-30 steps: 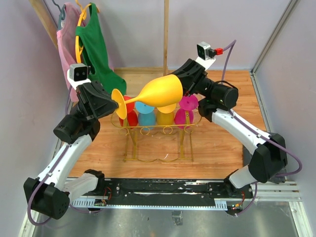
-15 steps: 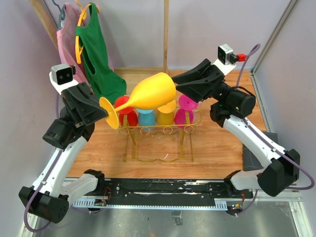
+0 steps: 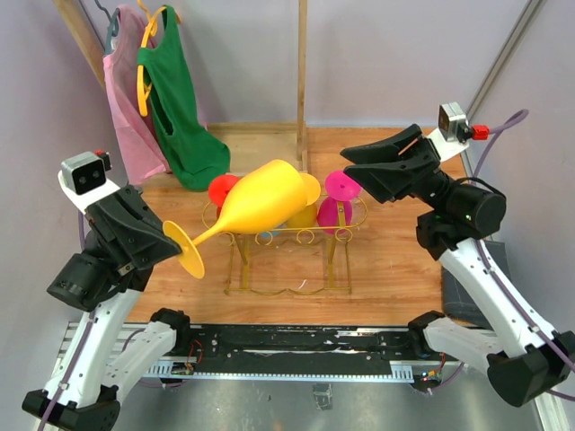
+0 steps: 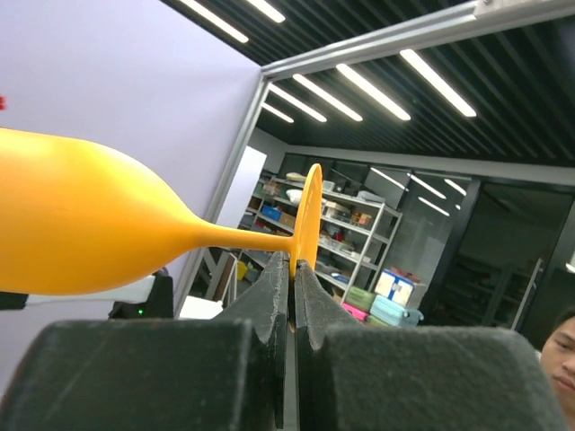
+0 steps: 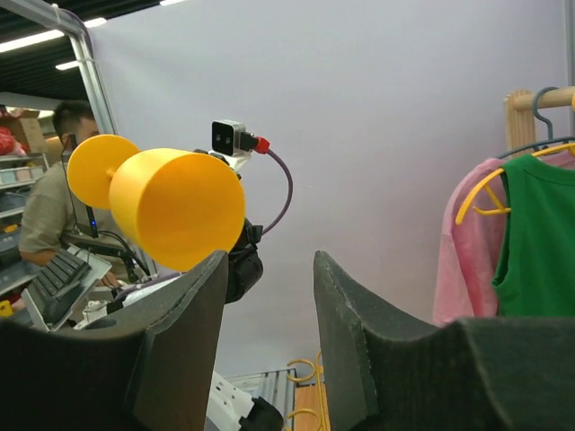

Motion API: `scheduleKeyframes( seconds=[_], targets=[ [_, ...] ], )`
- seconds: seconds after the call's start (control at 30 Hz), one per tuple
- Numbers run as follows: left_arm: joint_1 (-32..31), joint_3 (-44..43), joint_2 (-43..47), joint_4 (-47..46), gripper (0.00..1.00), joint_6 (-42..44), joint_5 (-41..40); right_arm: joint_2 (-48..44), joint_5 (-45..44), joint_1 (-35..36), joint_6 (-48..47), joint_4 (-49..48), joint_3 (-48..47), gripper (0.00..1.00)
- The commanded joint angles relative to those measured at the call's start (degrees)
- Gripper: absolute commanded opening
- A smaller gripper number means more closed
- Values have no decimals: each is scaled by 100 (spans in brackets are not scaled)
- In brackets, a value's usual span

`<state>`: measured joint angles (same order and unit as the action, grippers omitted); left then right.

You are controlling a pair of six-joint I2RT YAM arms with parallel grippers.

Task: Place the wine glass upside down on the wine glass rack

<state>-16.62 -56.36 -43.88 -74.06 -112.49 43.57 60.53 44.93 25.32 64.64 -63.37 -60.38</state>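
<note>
A large yellow wine glass (image 3: pixel 256 202) lies tilted in the air above the gold wire rack (image 3: pixel 287 238), bowl toward the rack's middle, foot (image 3: pixel 183 249) toward the front left. My left gripper (image 3: pixel 167 246) is shut on the edge of the foot; in the left wrist view the fingers (image 4: pixel 277 296) pinch the yellow foot disc (image 4: pixel 310 215). My right gripper (image 3: pixel 352 162) is open and empty, held apart to the right of the bowl. In the right wrist view the glass (image 5: pixel 171 205) shows to the left of the left finger (image 5: pixel 193 305).
Red (image 3: pixel 220 189), yellow (image 3: pixel 304 212) and magenta (image 3: pixel 340 197) glasses hang upside down on the rack. A green garment (image 3: pixel 175 99) and a pink one (image 3: pixel 126 108) hang at the back left. A wooden post (image 3: pixel 302 72) stands behind the rack.
My right gripper let go of the bowl and drew back to the right. My left gripper swung toward the front and to the left with the foot, tilting the glass bowl-down over the rack.
</note>
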Motion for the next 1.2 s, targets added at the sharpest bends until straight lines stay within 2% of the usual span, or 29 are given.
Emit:
scheduleKeyframes(
  seconds=[0.0, 0.1, 0.27, 0.4, 0.6, 0.97, 1.17],
  targets=[
    [19, 207, 145, 821, 0, 218, -12, -482, -135, -89, -1101, 1333, 38, 45],
    [-16, 390, 194, 942, 0, -42, 4, -687, -202, -96, -1519, 2130, -138, 45],
    [-43, 735, 520, 1814, 0, 178, 104, -905, -404, -104, -2076, 3127, -387, 46],
    [-132, 690, 714, 2429, 0, 361, 181, -1083, -564, -105, -2445, 3677, -492, 46],
    [-214, -273, 948, 5347, 0, 1747, 323, -1467, -875, -106, -2939, 4108, -370, 46],
    [-211, -1627, 644, 8770, 0, 2884, 740, -2094, -1757, -106, -3588, 4900, -3, 47],
    [-215, -1667, 549, 9457, 0, 2797, 1100, -2234, -1978, -106, -3800, 5230, 38, 47]
  ],
)
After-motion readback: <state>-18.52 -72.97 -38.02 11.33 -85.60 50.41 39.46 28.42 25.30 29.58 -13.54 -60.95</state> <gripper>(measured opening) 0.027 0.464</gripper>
